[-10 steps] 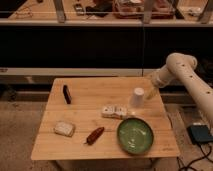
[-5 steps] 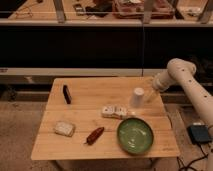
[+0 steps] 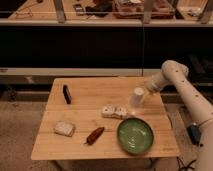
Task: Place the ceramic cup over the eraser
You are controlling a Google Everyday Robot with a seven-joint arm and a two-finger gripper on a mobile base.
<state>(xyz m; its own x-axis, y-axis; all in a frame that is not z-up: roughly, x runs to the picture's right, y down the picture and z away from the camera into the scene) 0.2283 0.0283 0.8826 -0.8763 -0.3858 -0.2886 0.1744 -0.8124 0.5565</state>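
The ceramic cup (image 3: 137, 98) is small and white, and stands upright on the wooden table (image 3: 85, 95) at the right of centre. My gripper (image 3: 147, 93) is at the cup's right side, at the end of the white arm that reaches in from the right. The eraser (image 3: 66, 94) is a slim black block standing near the table's far left, well apart from the cup.
A white patterned box (image 3: 114, 111) lies just left of and below the cup. A round green plate (image 3: 135, 135) sits at the front right. A pale pad (image 3: 64, 128) and a reddish-brown object (image 3: 94, 135) lie at the front left. A dark shelf unit stands behind the table.
The arm's end has moved down and left towards the cup. The cup and the other things have stayed where they were.
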